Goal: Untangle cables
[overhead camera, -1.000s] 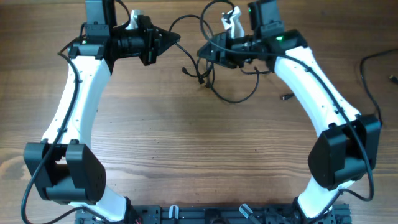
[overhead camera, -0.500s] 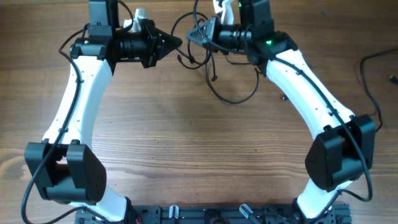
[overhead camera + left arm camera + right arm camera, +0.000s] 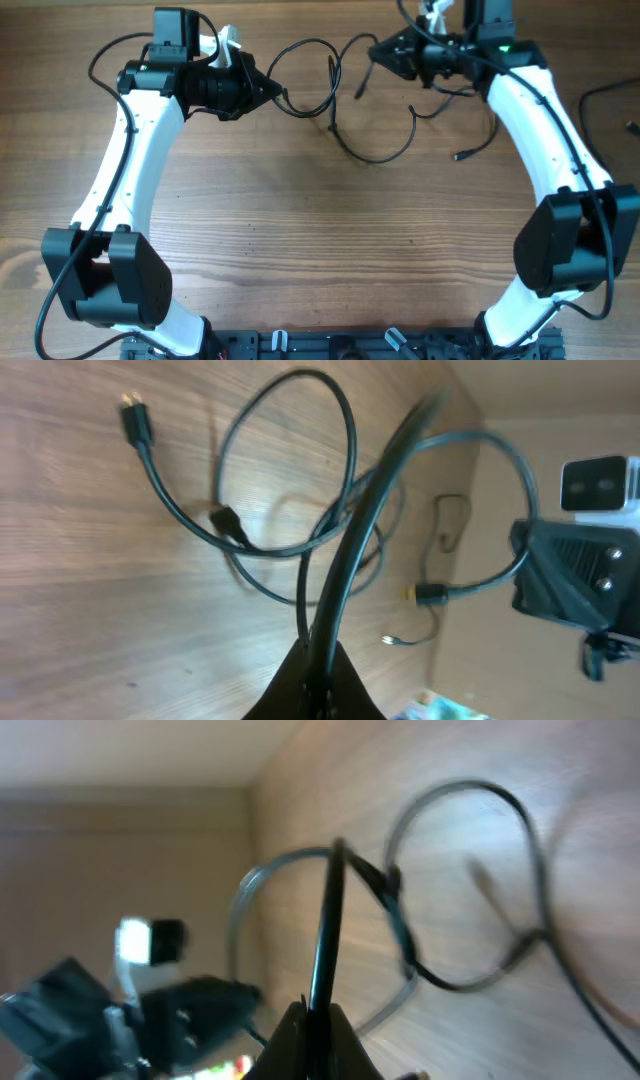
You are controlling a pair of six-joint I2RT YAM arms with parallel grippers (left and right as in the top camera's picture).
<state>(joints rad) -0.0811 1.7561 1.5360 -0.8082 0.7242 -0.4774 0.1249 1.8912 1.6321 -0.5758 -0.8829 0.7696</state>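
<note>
- The left gripper [image 3: 268, 92] is pinching one strand of the cables [image 3: 372, 161] at eleven o'clock, and the right gripper [image 3: 385, 52] is clamping another at one o'clock.
- The loops are sagging onto the table [image 3: 300, 250] near twelve o'clock, between the two grippers.
- Pulling the strands apart risks tightening the crossing into a knot.
- Under that tension, a thin strand could be slipping out of the closed fingers.
</note>
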